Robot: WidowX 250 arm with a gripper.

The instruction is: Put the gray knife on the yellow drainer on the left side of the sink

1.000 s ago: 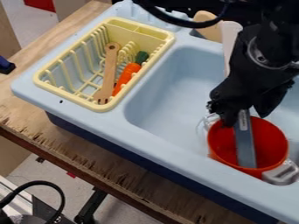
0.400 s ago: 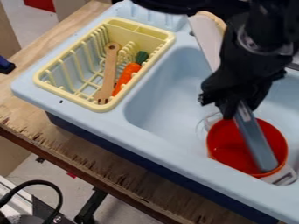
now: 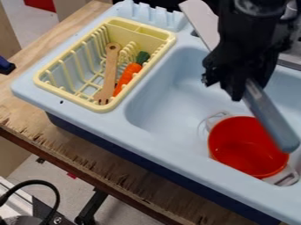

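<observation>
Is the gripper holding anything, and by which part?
The gripper holds the knife near its middle; one end slants down over the pot.

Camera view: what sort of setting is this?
Probably a robotics lab bench with a toy kitchen: a pale blue play sink, a yellow drainer holding a toy carrot, and a black robot arm over it.

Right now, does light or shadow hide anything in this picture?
In the camera view, the black gripper is so dark its parts blend; the long gray knife stands out paler, and the light-blue plastic sink shows soft shading, no harsh glare.
</observation>
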